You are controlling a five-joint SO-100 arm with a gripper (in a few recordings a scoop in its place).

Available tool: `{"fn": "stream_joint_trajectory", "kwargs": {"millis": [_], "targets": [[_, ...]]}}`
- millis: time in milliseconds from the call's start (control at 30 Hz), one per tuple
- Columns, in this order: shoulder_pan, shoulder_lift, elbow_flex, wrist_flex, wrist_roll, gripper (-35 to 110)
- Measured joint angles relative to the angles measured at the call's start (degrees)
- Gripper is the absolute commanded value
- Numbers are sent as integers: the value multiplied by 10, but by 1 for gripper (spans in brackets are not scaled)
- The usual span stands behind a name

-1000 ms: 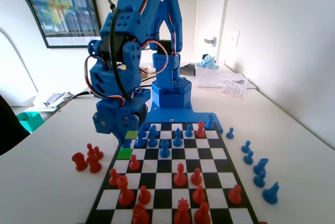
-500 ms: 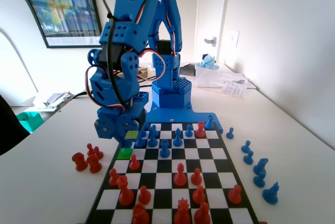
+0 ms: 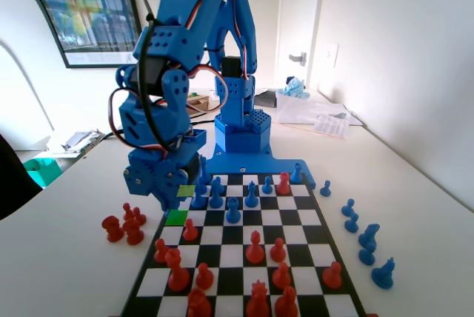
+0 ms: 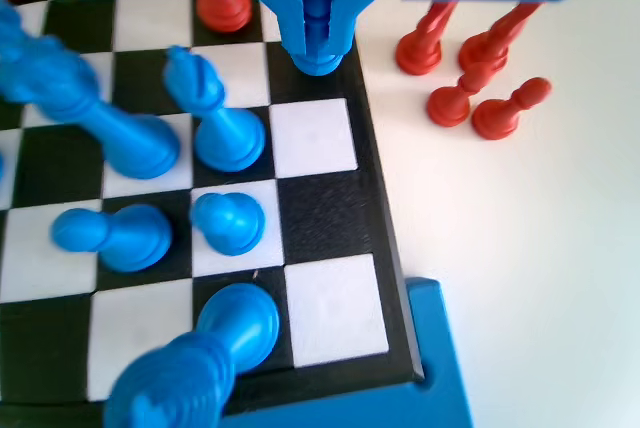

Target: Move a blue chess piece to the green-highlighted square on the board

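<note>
A: From the fixed view, start left of the claw (image 3: 180,200): captured red pieces (image 3: 124,223) sit in a loose cluster on the desk (image 3: 67,258), off the board's edge.

B: And the claw itself?

A: Low over the board (image 3: 311,258), at its left column near the far end. In the wrist view the claw (image 4: 317,33) has its two jaws pressed in against a blue chess piece (image 4: 318,23), a pawn, pinched tight between them. I can't tell whether its base is touching the board or just off it.

B: Where's the target from there?

A: The green-highlighted square (image 3: 176,217) lies just below the claw in the fixed view, one step nearer the camera, with nothing standing on it. The paler yellow-green square (image 3: 186,190) is right beside the claw tip, partly hidden by it.

B: To the right of the claw?

A: Blue pieces (image 3: 232,211) crowd the far ranks just beside it, and one red piece (image 3: 284,182) stands among them. Further right, well apart, more blue pieces (image 3: 368,243) line up on the desk.

B: And the wrist view?

A: Below the claw there, tall blue pieces and pawns (image 4: 228,222) stand on the chequers; red ones (image 4: 470,68) rest on the desk to its right.
</note>
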State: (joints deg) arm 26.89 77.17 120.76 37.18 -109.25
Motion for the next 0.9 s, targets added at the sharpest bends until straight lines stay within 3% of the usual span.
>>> {"fn": "stream_joint_trajectory", "kwargs": {"millis": [900], "targets": [[-10,-1,26,-57,11,9]]}}
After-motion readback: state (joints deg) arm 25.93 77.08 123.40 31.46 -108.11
